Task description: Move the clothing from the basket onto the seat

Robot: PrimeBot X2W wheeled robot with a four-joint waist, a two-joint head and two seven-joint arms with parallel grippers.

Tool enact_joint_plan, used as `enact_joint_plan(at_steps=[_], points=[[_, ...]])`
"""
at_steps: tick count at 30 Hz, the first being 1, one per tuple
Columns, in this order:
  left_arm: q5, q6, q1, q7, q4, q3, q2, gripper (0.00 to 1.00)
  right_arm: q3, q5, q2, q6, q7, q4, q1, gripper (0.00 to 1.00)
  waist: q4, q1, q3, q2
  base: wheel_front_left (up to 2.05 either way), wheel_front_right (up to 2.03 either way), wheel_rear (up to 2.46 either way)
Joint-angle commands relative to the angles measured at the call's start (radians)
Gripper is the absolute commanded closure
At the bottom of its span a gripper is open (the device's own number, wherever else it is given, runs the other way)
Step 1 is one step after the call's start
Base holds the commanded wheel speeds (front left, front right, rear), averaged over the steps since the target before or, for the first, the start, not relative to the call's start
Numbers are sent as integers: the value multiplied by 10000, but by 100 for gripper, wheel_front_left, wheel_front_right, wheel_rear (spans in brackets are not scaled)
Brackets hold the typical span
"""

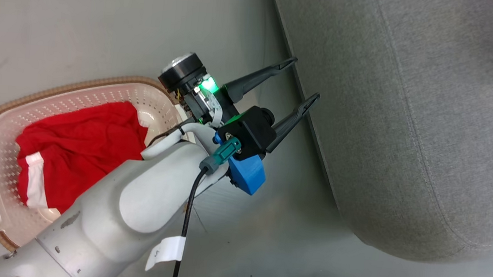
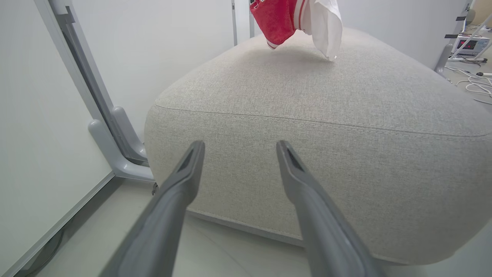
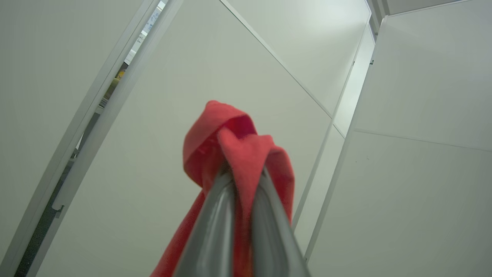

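Grey floor (image 1: 61, 15) carries the basket (image 1: 98, 94) at left and the seat (image 1: 408, 126) at right, apart, with a bare floor strip between. Red garment (image 1: 76, 150) with a white stripe lies in the basket. Red-and-white garment (image 2: 276, 19) hangs over the seat's far end; contact unclear. Cables (image 2: 476, 84) lie on the floor beyond.

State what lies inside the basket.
A crumpled red garment with a white stripe lies inside the basket. The robot's pale forearm covers its near corner, so anything there is hidden.

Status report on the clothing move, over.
Left tool open, empty. Right tool shut on red garment, hanging over seat. Second red garment in basket. No obstruction seen.
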State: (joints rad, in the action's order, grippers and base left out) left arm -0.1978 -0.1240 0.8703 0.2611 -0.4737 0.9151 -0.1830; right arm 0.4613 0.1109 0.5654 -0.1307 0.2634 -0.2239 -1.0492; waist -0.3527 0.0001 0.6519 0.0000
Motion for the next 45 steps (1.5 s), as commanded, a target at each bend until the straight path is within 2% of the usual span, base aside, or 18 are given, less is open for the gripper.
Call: enact_joint_plan(at_steps=[1, 5, 15, 22, 29, 30, 31, 37, 45], points=[[88, 26, 280, -28, 93, -39, -96, 0, 33, 63, 37, -1, 16, -263, -115, 100, -98, -1, 540, 0, 0, 0, 0], [180, 21, 578, -177, 222, 2, -262, 0, -111, -145, -81, -1, 15, -960, 221, 100, -176, -1, 1055, 0, 0, 0, 0], [264, 9, 1027, -360, 579, 176, -395, 0, 314, -95, -1048, -1, 15, -2514, 1209, 100, -53, -1, 1880, 0, 0, 0, 0], [245, 54, 1166, -375, 681, 221, -465, 0, 301, -217, -1967, -1, 16, -3411, 1894, 100, 113, -1, 2120, 0, 0, 0, 0], [197, 127, 1245, -309, 677, 262, -456, 0, 348, -145, -2363, -1, 14, -4185, 2181, 100, 272, -1, 2107, 0, 0, 0, 0], [183, 134, 1227, -297, 660, 266, -444, 0, 366, -145, -2342, -1, 16, -4077, 2193, 91, 282, -1, 2067, 0, 0, 0, 0], [170, 170, 1201, -282, 652, 268, -427, 0, 365, -179, -2343, -1, 14, -3939, 2284, 0, 284, -1, 2020, 0, 0, 0, 0], [48, 251, 976, -134, 537, 291, -266, 0, 414, -161, -2346, -1, 14, -3322, 3072, 0, 270, -1, 1587, 0, 0, 0, 0], [-259, 457, 423, 48, 265, 85, 46, 0, 90, -458, -2595, -1, 16, -1252, 4771, 0, 308, -1, 197, 0, 0, 0, 0]])
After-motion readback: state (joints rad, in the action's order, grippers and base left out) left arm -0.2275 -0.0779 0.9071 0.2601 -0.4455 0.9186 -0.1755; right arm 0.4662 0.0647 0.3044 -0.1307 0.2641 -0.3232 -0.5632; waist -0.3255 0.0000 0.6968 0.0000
